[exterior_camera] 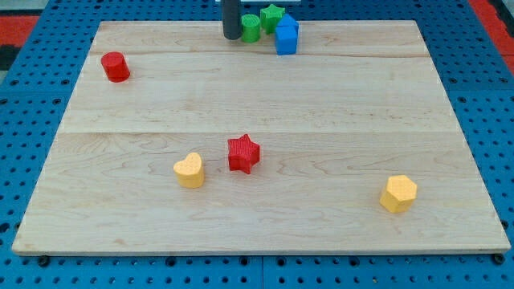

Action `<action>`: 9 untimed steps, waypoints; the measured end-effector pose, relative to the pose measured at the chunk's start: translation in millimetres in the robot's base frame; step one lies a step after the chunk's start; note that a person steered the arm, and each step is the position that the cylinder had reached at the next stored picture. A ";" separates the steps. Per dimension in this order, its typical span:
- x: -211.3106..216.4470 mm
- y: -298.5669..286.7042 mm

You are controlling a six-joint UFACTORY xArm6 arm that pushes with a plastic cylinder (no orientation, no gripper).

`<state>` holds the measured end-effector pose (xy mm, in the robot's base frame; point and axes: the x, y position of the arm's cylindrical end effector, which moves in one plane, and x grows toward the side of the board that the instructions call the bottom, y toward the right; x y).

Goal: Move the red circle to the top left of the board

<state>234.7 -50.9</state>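
The red circle point(115, 66) sits at the far left of the board point(321, 233), a short squat cylinder standing upright with bare wood all round it, near the left edge but not yet tucked into the far corner. I judge the job nearly done, with only a last nudge left. For that I would have to come round to the circle's near right side and push it away toward the far left, gently, so it does not slide off the edge. Nearer the middle, a yellow heart point(189, 170) and a red star point(243, 154) lie close together and well out of that path. My tip point(231, 37) rests at the far edge, just left of a green cylinder point(251, 28), with a green star point(272, 14) and blue blocks point(286, 35) bunched beside it. I have no jaws, only a rod, and it holds nothing. A yellow hexagon point(398, 193) sits near right.
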 end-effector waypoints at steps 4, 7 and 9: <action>95.9 -197.7; 73.0 -250.0; 48.4 -223.8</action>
<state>283.1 -274.7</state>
